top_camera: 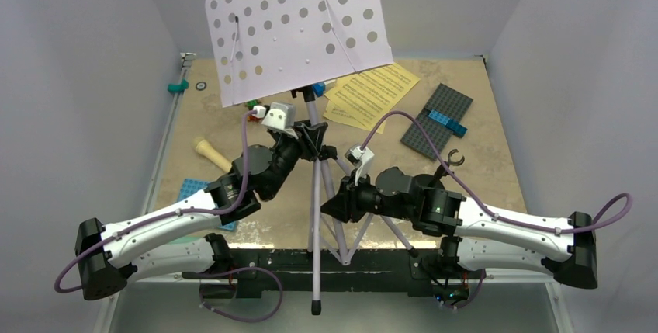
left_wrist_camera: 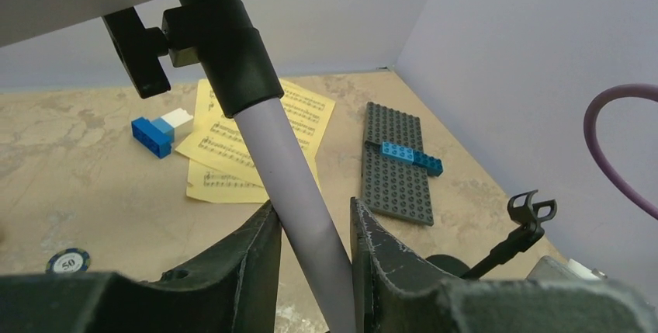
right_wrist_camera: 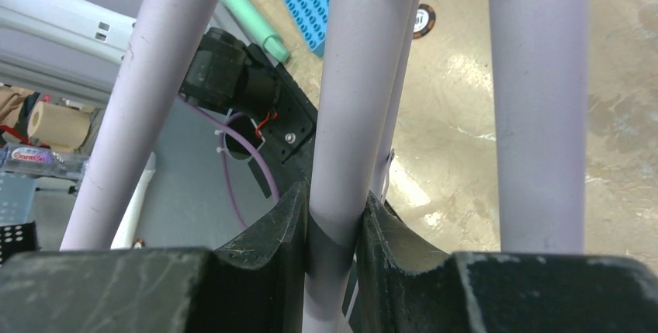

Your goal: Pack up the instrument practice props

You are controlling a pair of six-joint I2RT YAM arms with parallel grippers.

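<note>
Claws clamp the music stand [top_camera: 299, 26]: left claw [left_wrist_camera: 312, 210] its pole [left_wrist_camera: 283, 162], right claw [right_wrist_camera: 335, 197] a lower tube [right_wrist_camera: 349, 77].

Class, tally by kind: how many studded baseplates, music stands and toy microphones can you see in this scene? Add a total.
Studded baseplates: 2 (grey one, blue one)
Music stand: 1
Toy microphone: 1
Total: 4
</note>
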